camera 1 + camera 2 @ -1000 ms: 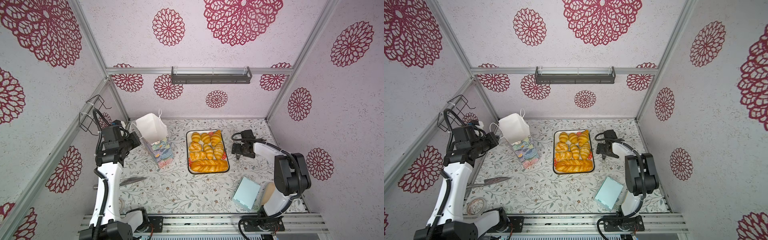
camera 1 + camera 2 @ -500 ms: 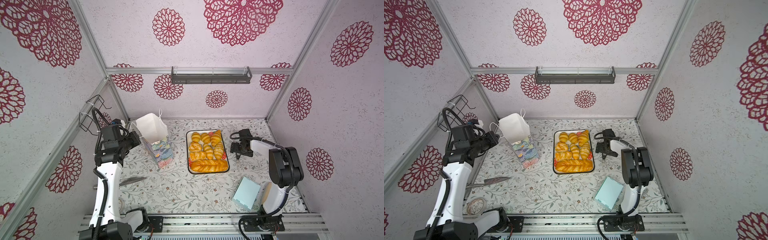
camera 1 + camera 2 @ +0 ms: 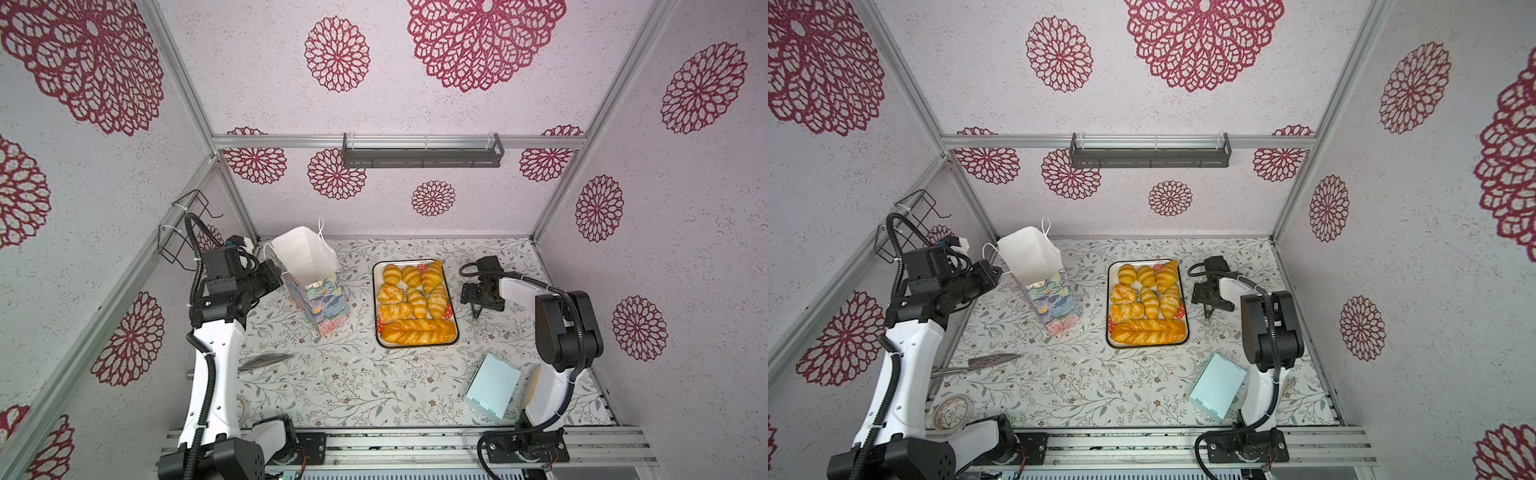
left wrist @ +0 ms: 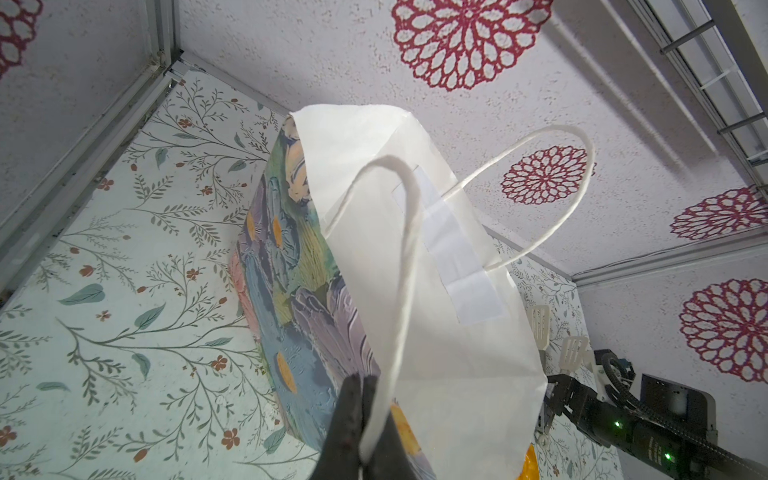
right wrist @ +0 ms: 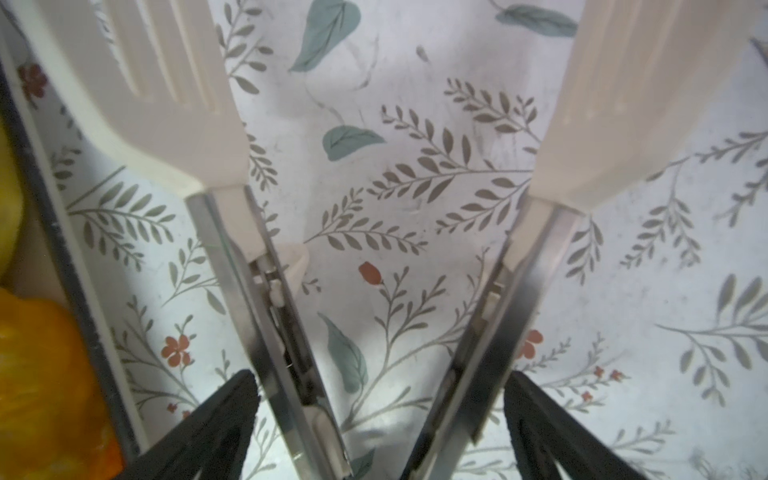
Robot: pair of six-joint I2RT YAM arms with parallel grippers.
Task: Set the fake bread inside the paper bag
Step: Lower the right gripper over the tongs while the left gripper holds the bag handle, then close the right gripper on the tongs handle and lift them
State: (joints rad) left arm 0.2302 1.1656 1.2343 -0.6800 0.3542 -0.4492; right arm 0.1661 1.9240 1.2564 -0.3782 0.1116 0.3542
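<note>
The fake bread (image 3: 415,297) (image 3: 1148,299), several glossy golden pastries and a long braided loaf (image 3: 417,331), lies on a white tray (image 3: 375,299). The paper bag (image 3: 316,286) (image 3: 1042,274) stands left of it, tilted, with its white mouth open. My left gripper (image 3: 277,272) (image 4: 360,380) is shut on the bag's near cord handle (image 4: 405,266). My right gripper (image 3: 478,297) (image 5: 379,376) is just right of the tray. Its black fingers (image 5: 232,399) are closed on the metal arms of white-tipped tongs (image 5: 266,316), which stand spread above the floral table. Orange bread (image 5: 37,374) shows beside the tongs.
A light blue flat box (image 3: 492,386) lies front right, next to a pale beige piece (image 3: 530,382) half hidden by the right arm. A knife (image 3: 266,360) and a tape roll (image 3: 953,411) lie front left. A wire rack (image 3: 187,232) hangs on the left wall.
The right arm's elbow has drawn back and in while its gripper stays beside the tray. The left gripper still holds the bag's handle in the same place.
</note>
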